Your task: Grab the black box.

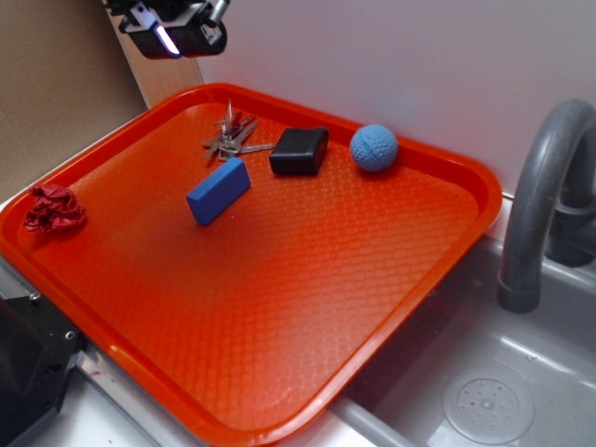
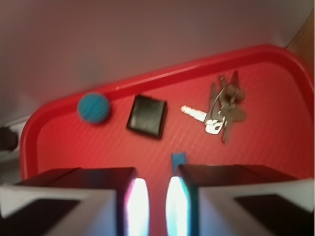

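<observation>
Orange tray holds a bunch of keys at the far edge, blue block just at 6 o'clock of the keys, blue ball at 3 o'clock of the black box, red crumpled cloth on the left rim. Grey faucet and sink sit right of the tray. Gripper hangs high above the tray's far left corner, jaws narrowly apart, holding nothing. Black box lies flat between keys and ball, well apart from the gripper, at about 4 o'clock in the exterior view, 12 o'clock in the wrist view; nothing blocks it from above.
</observation>
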You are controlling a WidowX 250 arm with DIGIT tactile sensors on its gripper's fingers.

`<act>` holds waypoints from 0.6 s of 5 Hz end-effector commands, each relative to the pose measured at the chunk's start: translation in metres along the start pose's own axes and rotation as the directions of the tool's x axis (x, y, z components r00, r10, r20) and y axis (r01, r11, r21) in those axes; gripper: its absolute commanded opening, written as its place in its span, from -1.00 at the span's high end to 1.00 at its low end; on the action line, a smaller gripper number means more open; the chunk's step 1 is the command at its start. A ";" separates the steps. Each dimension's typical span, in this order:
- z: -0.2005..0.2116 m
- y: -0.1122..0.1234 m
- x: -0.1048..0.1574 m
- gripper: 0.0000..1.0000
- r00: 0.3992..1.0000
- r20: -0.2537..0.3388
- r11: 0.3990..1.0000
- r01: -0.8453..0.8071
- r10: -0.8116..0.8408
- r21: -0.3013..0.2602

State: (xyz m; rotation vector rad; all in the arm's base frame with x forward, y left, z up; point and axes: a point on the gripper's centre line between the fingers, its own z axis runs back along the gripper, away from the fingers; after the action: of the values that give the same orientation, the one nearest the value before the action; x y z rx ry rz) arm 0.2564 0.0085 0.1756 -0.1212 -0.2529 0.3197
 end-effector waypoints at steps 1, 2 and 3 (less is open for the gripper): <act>-0.021 0.011 0.028 -1.00 0.994 0.077 0.996 -0.076 0.073 0.044; -0.041 0.004 0.033 -1.00 0.991 0.093 0.992 -0.104 0.097 0.068; -0.063 0.003 0.040 -1.00 0.990 0.087 0.991 -0.118 0.112 0.065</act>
State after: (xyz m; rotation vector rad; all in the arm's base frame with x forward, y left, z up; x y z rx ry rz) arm 0.3034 0.0076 0.1068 -0.0494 -0.2695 0.4555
